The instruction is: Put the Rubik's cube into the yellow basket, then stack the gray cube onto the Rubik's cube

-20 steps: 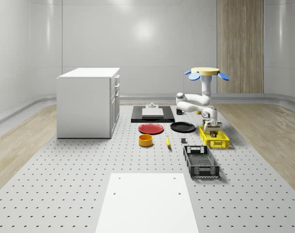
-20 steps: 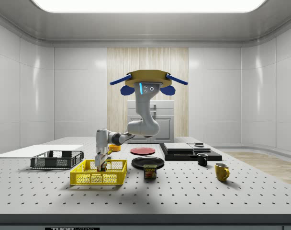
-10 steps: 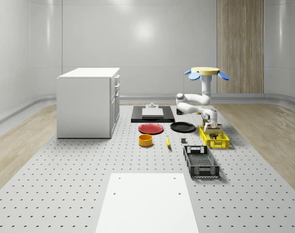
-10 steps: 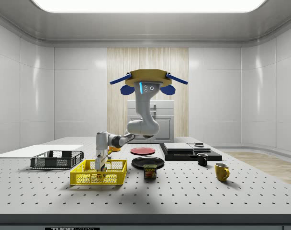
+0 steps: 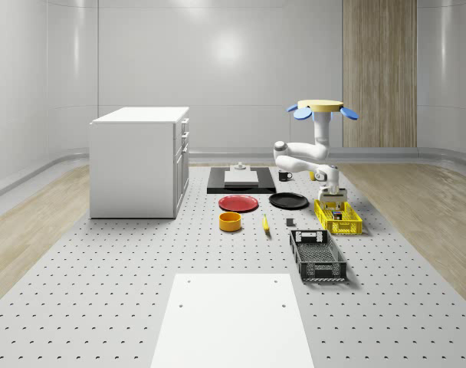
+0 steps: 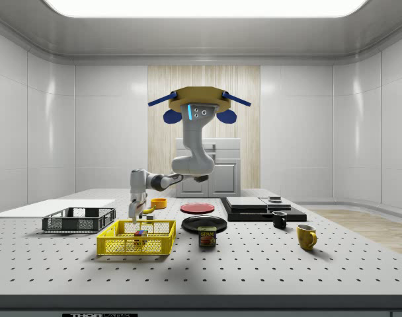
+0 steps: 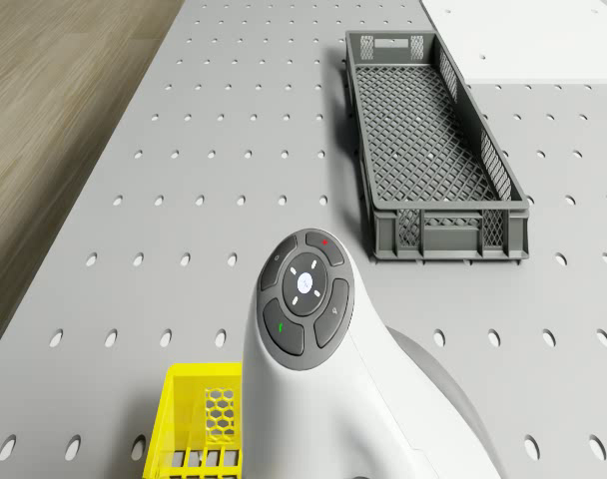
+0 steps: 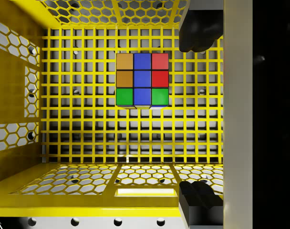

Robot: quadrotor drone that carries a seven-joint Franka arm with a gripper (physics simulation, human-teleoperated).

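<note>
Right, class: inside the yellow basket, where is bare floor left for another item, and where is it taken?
The Rubik's cube sits on the yellow basket floor toward one long wall. Bare grid lies between it and the opposite long wall, and toward both end walls. The open gripper hangs above the basket, beside the cube's spot.

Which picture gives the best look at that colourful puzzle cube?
The wrist view: the multicoloured Rubik's cube lies face-up on the yellow mesh basket floor. In the side view it is a small shape behind the basket wall.
</note>
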